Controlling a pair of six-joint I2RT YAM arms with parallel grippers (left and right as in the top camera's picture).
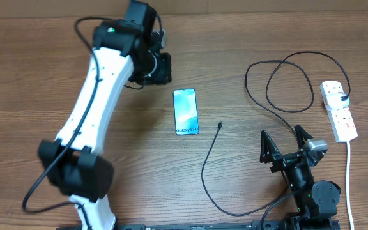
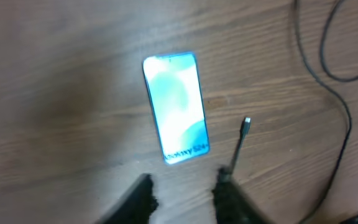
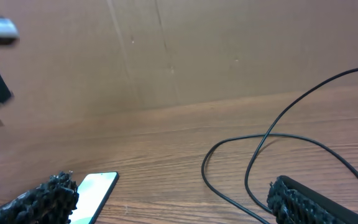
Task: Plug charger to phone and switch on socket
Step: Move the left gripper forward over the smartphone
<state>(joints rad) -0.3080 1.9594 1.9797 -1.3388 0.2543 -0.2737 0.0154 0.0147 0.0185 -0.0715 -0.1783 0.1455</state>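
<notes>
The phone (image 1: 185, 112) lies flat mid-table, teal screen up, also seen in the left wrist view (image 2: 176, 109) and at the right wrist view's lower left (image 3: 95, 190). The charger (image 1: 206, 172) curls across the wood, its connector tip (image 1: 220, 125) lying free just right of the phone. My left gripper (image 1: 160, 69) hovers up-left of the phone; its blurred fingers (image 2: 145, 196) stand a narrow gap apart, with nothing between them. The right gripper (image 1: 282, 132) stands wide open near the front, with nothing between its fingers. The socket (image 1: 338, 110) lies at the far right.
A white plug (image 1: 345, 98) sits in the socket, and a white cord (image 1: 349, 172) runs from it to the front edge. The charger's loops (image 3: 229, 146) lie beyond my right gripper, left of the socket. A brown cardboard wall (image 3: 166, 56) backs the table.
</notes>
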